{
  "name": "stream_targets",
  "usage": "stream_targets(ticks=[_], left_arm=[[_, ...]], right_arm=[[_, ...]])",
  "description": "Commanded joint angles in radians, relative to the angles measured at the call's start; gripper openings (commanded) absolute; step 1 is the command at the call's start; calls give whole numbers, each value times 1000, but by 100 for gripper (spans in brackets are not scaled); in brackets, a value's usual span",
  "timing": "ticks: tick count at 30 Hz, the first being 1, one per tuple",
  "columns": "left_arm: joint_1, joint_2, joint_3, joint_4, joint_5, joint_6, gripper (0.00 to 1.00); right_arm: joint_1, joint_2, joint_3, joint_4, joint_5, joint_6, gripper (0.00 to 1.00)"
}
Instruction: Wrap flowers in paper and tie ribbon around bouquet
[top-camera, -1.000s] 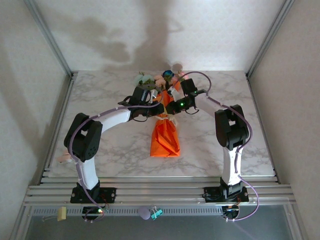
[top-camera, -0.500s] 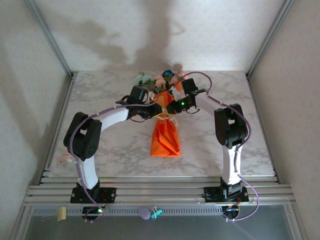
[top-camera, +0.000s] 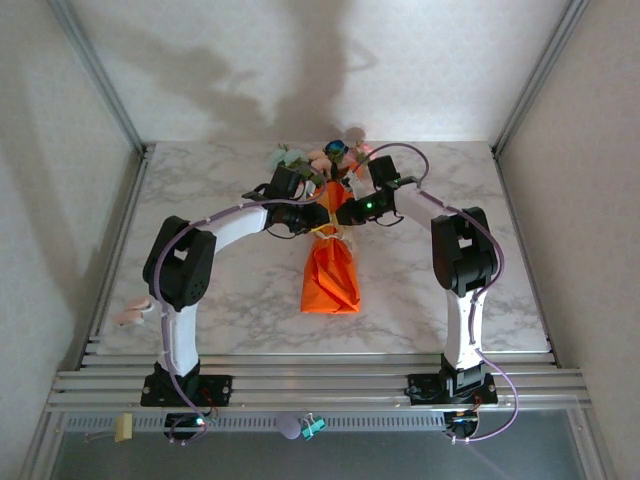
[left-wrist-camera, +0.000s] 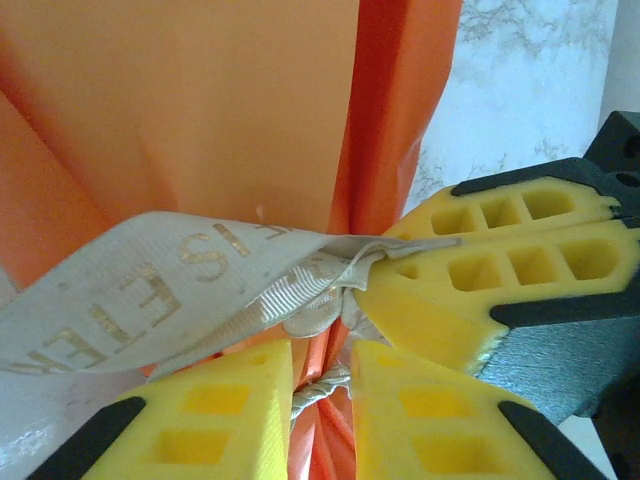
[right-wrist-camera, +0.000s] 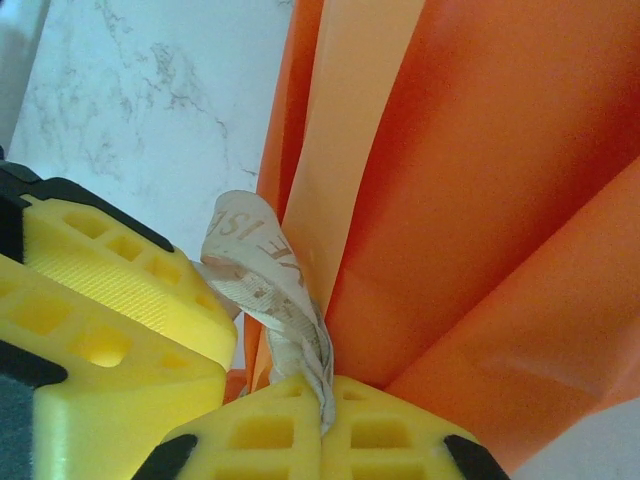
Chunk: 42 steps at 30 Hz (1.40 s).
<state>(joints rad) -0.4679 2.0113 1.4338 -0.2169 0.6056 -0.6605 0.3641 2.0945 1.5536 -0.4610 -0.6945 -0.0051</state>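
Closer now: left end effector at bouquet waist, fingers part open; right end effector clamps ribbon.

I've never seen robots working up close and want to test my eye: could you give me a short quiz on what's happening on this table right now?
1. True or false: the orange paper is already wrapped round the flowers.
2. What is the right claw pinching? A) the ribbon B) a bare stem C) a pair of scissors
3. Fill in: the right claw's fingers are coloured ____.
Key: 1 true; 2 A; 3 yellow.
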Motion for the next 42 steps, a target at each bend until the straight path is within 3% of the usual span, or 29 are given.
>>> stream_targets(ticks=[1, 9, 21, 42], left_arm=[[-9, 6, 32, -35, -17, 16, 23], [-24, 22, 57, -76, -32, 42, 21], [-31, 88, 148, -105, -84, 70, 29], [-40, 56, 108, -63, -44, 23, 13]], right_arm=[[-4, -37, -11, -17, -35, 14, 0], [-17, -34, -12, -12, -33, 36, 0], [-26, -10, -1, -19, -57, 47, 0], [-27, 6, 17, -13, -60, 59, 0]])
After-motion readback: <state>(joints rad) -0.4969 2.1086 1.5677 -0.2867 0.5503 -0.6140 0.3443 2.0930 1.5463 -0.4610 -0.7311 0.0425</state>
